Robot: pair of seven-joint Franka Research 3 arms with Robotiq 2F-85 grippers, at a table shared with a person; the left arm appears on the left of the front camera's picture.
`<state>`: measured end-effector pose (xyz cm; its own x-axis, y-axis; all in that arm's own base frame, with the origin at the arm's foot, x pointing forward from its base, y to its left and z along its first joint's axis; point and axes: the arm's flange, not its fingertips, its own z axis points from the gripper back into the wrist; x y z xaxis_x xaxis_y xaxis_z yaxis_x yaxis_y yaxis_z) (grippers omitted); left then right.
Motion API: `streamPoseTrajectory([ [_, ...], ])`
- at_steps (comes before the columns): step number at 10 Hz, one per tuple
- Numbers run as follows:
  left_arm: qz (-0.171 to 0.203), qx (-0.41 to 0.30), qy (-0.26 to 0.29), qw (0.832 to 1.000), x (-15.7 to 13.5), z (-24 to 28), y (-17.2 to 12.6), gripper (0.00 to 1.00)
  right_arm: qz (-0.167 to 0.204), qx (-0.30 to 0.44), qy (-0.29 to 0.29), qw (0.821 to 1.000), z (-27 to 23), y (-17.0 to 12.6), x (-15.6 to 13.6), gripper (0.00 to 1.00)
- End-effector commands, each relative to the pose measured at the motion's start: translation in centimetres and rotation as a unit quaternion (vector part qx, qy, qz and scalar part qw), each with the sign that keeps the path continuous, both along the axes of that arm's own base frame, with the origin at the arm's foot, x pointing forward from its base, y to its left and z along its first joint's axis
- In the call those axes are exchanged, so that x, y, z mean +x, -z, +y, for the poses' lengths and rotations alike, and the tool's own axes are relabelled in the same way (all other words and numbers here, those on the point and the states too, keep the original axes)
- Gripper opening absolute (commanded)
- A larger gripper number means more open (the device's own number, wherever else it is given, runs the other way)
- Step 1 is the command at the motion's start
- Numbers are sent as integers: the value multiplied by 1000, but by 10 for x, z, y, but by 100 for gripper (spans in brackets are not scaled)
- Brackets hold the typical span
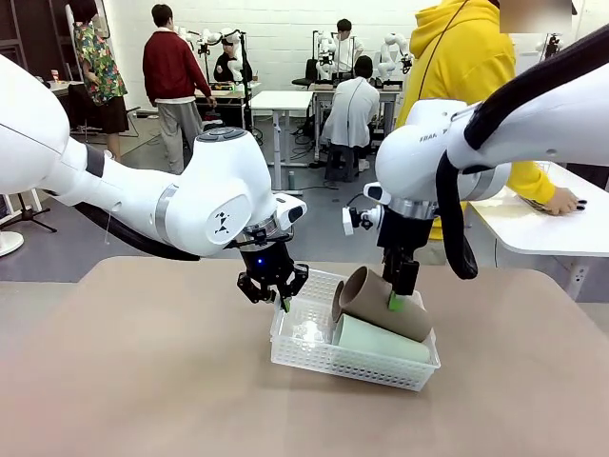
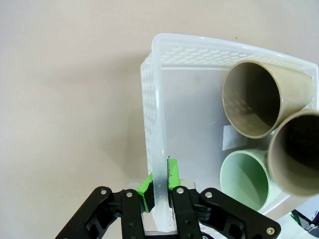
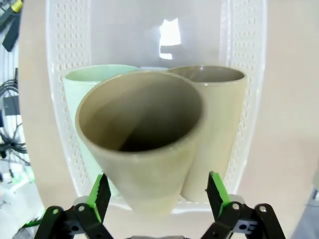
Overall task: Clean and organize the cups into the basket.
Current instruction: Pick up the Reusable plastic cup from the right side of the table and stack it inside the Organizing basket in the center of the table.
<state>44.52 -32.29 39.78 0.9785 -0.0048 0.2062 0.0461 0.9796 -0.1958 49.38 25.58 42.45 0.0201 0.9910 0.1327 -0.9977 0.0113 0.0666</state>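
The white mesh basket (image 1: 344,367) stands mid-table, and my left gripper (image 1: 284,303) is shut on its left rim. In the left wrist view the green pads (image 2: 173,172) pinch the basket's wall (image 2: 199,42). A mint cup (image 1: 381,339) and a brown cup (image 1: 336,301) lie side by side in the basket. A second brown cup (image 1: 381,305) lies slanted on top of them. My right gripper (image 1: 395,303) stands open astride this top cup (image 3: 139,129), its fingers (image 3: 102,191) clear of the cup's sides. Beneath it lie the mint cup (image 3: 89,74) and the other brown cup (image 3: 219,114).
A person in a yellow hoodie stands at the far right, one hand (image 1: 563,202) on a white side table (image 1: 533,233). The tan tabletop (image 1: 143,381) spreads wide to the left and front of the basket. Other people and tables are farther back.
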Motion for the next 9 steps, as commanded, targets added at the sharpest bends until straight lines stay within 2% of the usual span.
streamPoseTrajectory([
  [1, -1, -1, 3, 1000, 0, -1, -1, 0, 8, 126, -27, 992, -23, -40, -13, 100],
  [2, -1, -1, 3, 1000, 0, -1, -1, 0, 34, 238, -43, 970, -58, -70, -24, 100],
  [4, -1, -1, 3, 1000, 0, -1, -1, 0, 47, 406, -49, 912, -154, -98, -38, 100],
  [5, -1, -1, 3, 1000, 0, -1, -1, 0, 51, 471, -53, 879, -210, -94, -41, 100],
  [6, -1, -1, 3, 1000, 0, -1, -1, 0, 36, 500, -40, 865, -265, -77, -46, 100],
  [9, -1, -1, 3, 1000, 0, -1, -1, 0, -16, 560, 1, 828, -388, -30, -72, 100],
])
